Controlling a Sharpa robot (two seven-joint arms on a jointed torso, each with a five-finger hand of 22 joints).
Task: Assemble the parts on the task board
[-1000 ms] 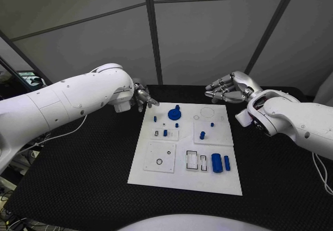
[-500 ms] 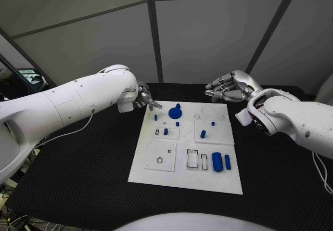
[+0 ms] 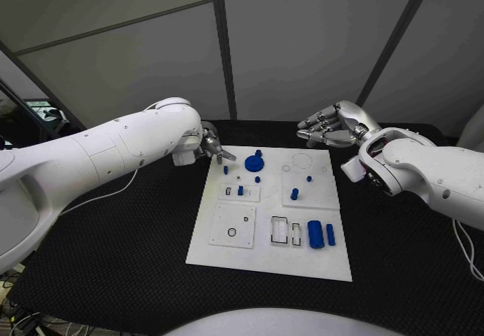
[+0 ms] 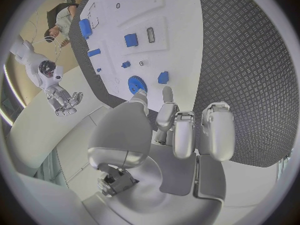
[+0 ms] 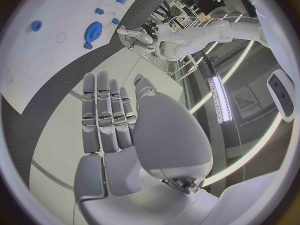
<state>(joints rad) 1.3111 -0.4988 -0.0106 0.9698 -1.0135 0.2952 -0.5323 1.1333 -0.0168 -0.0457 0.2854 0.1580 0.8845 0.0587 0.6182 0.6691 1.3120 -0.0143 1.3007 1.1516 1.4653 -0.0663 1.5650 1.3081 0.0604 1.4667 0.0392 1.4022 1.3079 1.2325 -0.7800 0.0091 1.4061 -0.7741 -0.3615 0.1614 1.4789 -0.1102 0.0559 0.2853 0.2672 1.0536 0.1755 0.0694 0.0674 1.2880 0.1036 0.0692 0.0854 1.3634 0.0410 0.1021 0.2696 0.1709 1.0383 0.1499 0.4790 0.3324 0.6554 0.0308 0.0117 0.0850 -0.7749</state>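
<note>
Silver and empty, the left hand (image 3: 212, 145) is edging closer to the white rectangular task board (image 3: 271, 262) — now by its far left corner, fingers loosely apart, nearing the blue round gear part (image 3: 253, 164). Right hand (image 3: 331, 129) is hovering beyond the far edge, fingers curled, holding nothing. Left wrist view is showing the gear's (image 4: 137, 84) teeth — the head view isn't.

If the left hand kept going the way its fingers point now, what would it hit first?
Most likely the blue gear at the far end of the task board. The left hand points toward it, with a small blue piece just beside that line. Height above the board is unclear.
</note>
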